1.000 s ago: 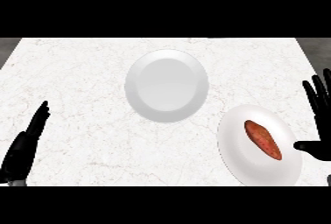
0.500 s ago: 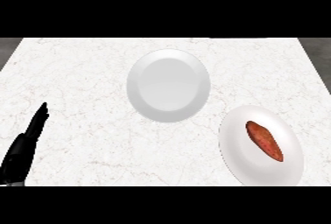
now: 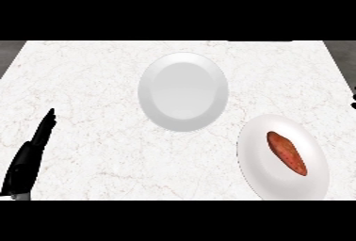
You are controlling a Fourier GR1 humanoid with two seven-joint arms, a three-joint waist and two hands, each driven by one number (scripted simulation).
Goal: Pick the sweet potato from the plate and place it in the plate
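- Here, the marble counter is carrying two white plates.
- The bare plate is sitting near its middle.
- The other plate, by the near right corner, is holding the sweet potato.
- The left hand is resting by the near left corner, fingers straight and pressed together.
- A dark sliver at the right edge is showing; I cannot tell what it is.

The counter is white marble, veined all over with faint pinkish-grey lines, and beyond its upper corners lie strips of plain dark grey. The plate at upper centre is plain white, shading to pale grey in its well. The second plate, at lower right, is the same unmarked white. On it the sweet potato shows reddish-orange (darker brown-red along its edges). The left hand, at the lower left edge, is solid black.
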